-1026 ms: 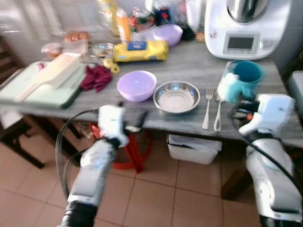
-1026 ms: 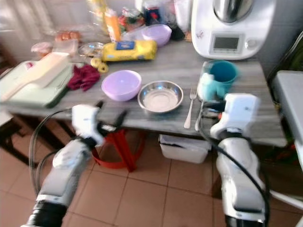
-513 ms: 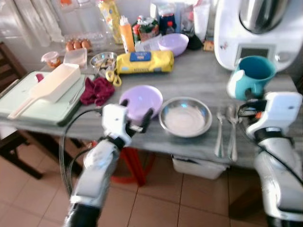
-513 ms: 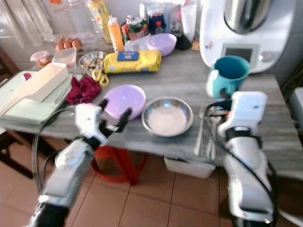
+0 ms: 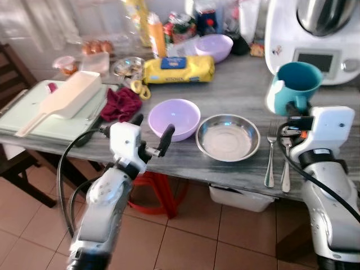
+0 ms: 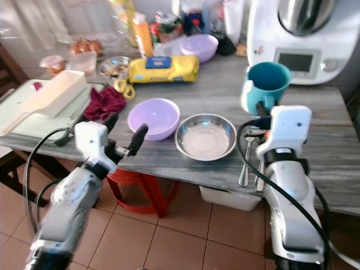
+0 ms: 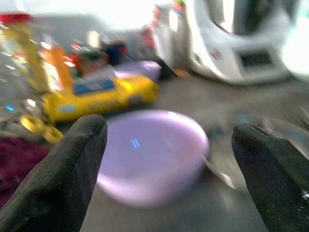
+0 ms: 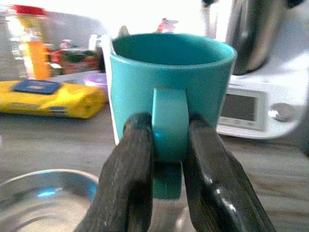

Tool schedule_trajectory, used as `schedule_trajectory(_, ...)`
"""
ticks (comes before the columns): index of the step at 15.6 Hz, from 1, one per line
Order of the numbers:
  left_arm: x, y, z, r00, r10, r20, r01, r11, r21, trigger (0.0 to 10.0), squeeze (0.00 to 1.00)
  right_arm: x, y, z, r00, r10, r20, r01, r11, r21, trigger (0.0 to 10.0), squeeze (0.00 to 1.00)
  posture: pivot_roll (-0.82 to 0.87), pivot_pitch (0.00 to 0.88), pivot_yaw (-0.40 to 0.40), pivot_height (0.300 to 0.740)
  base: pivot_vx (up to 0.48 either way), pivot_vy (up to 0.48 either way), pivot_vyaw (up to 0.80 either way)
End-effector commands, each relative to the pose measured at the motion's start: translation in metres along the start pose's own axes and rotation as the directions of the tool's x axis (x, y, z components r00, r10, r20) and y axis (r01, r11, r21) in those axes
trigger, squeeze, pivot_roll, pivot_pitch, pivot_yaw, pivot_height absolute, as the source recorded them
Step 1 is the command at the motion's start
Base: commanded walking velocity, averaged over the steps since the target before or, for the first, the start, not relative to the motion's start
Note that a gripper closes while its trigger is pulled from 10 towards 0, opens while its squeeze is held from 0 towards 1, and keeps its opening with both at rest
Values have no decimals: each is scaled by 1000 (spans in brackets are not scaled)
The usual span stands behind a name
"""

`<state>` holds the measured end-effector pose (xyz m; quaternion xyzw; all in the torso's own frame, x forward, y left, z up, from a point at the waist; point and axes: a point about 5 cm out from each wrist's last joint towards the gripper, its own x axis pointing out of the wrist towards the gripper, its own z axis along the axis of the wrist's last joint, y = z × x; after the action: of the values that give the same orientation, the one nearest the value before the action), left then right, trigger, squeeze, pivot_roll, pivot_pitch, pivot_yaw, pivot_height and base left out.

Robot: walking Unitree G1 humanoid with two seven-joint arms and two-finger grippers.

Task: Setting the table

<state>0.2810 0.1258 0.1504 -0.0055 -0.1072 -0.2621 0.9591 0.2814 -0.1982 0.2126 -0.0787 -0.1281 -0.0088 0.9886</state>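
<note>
Mug [image 8: 170, 92] teal, handle clamped by right end effector [image 8: 169, 159]. Left end effector [image 7: 166, 164] fingers spread wide, facing lilac bowl [image 5: 174, 118] on bench [image 5: 236, 95].

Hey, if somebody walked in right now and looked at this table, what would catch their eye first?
Probably the teal mug at the table's right end, its handle pinched between the right gripper's black fingers, just in front of the big white kitchen machine. Next, the lilac bowl and the steel bowl side by side near the front edge, with the open left gripper hovering before the lilac one.
</note>
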Motion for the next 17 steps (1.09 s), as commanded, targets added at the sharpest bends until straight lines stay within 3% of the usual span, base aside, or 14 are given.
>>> schedule_trajectory(1,-15,0,-8,991,-125,-50,124,992,-18,10000,0,7,-1,1,998,60,10,-60,998,14,10000,0,-181,131,120,740,0,0,0)
schedule_trajectory(4,-23,-4,-8,975,-212,-66,209,976,-56,10000,0,21,0,1,987,162,10,-162,987,2,10000,0,-176,144,117,740,0,0,0)
schedule_trajectory(11,-37,-10,-6,959,-266,-97,257,962,-96,10000,0,59,-12,-11,973,230,-19,-230,973,12,10000,0,-129,206,105,740,0,0,0)
schedule_trajectory(15,-41,-9,-5,959,-255,-120,247,966,-79,10000,0,76,-12,-14,969,246,-4,-246,969,25,10000,0,-109,225,110,740,0,0,0)
schedule_trajectory(17,-35,-2,-7,978,-170,-125,168,986,-23,10000,0,85,-10,-15,968,250,1,-250,968,27,10000,0,-97,229,112,740,0,0,0)
